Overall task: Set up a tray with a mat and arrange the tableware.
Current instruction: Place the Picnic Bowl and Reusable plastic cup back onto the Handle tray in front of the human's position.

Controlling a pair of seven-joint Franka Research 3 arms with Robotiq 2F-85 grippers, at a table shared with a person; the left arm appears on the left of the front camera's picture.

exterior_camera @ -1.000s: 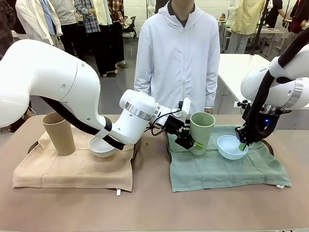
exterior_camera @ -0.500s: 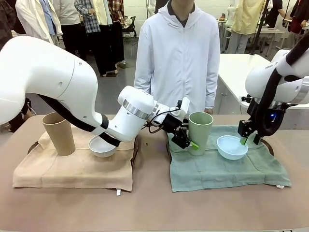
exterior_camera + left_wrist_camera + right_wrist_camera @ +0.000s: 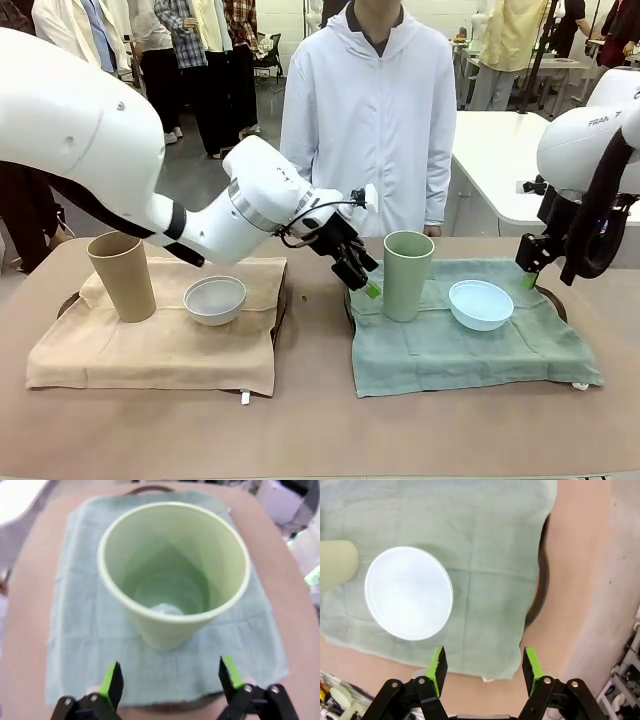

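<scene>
Left wrist view: left gripper (image 3: 170,680) spread wide, empty, green cup (image 3: 173,572) upright just beyond its fingertips; any swing could topple it. Right gripper (image 3: 482,665) open, blue bowl (image 3: 409,592) ahead.

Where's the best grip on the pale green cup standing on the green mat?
Probably across the pale green cup's upper wall, coming from the left gripper's side. It stands upright, its round taper fits between open fingers, and the light blue bowl sits apart.
</scene>
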